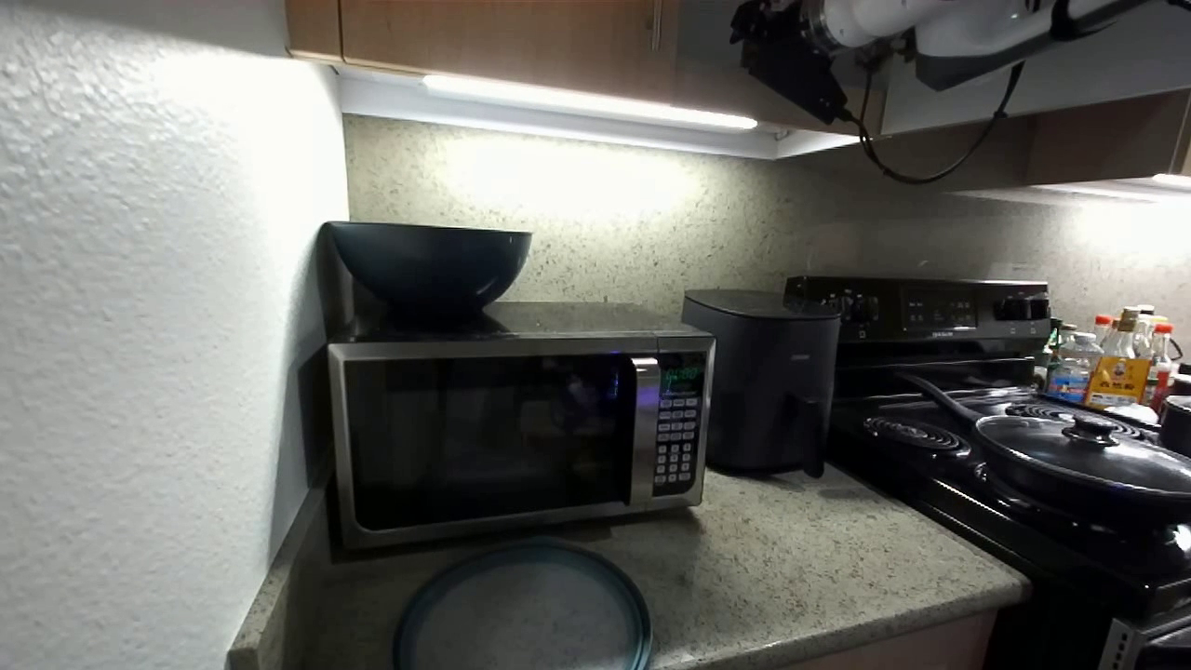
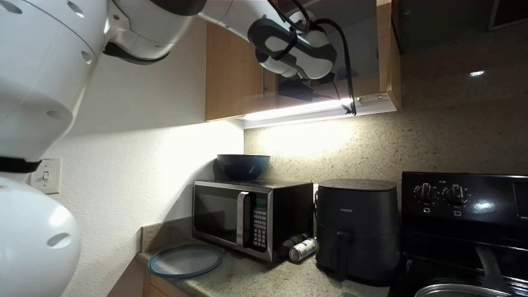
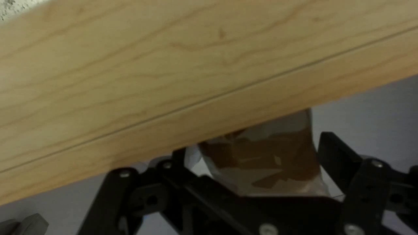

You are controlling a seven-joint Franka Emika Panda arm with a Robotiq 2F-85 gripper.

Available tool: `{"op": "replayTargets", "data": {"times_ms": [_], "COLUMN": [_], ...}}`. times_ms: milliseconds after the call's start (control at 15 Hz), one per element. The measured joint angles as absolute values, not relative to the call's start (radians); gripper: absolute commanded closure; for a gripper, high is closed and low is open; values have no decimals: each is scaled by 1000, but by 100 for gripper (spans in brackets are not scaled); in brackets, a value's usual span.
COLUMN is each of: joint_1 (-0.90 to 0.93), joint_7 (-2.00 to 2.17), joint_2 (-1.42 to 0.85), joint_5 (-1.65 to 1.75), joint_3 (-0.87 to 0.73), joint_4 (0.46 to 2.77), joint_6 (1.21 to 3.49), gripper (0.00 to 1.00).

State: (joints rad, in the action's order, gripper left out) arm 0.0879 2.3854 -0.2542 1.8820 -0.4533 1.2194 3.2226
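I find the gripper (image 3: 253,151) spread wide with no grip evident, the glossy brown packet (image 3: 277,163) between its left and right jaws, partly hidden by the wooden edge (image 3: 209,120); I judge the packet light, soft and slippery, best pinched across both sides.

Lit by a long lamp (image 1: 590,102) under a wooden cupboard (image 1: 502,37), with a bumpy white wall (image 1: 140,326) beside a speckled counter (image 1: 819,558).
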Motion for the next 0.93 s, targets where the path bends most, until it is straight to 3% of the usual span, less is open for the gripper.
{"op": "replayTargets", "data": {"times_ms": [933], "joint_1": [229], "joint_7": [2148], "joint_2": [-56], "joint_5": [1887], "joint_3": [-458], "joint_4": [1400], "joint_6": [3170], "gripper": [0]}}
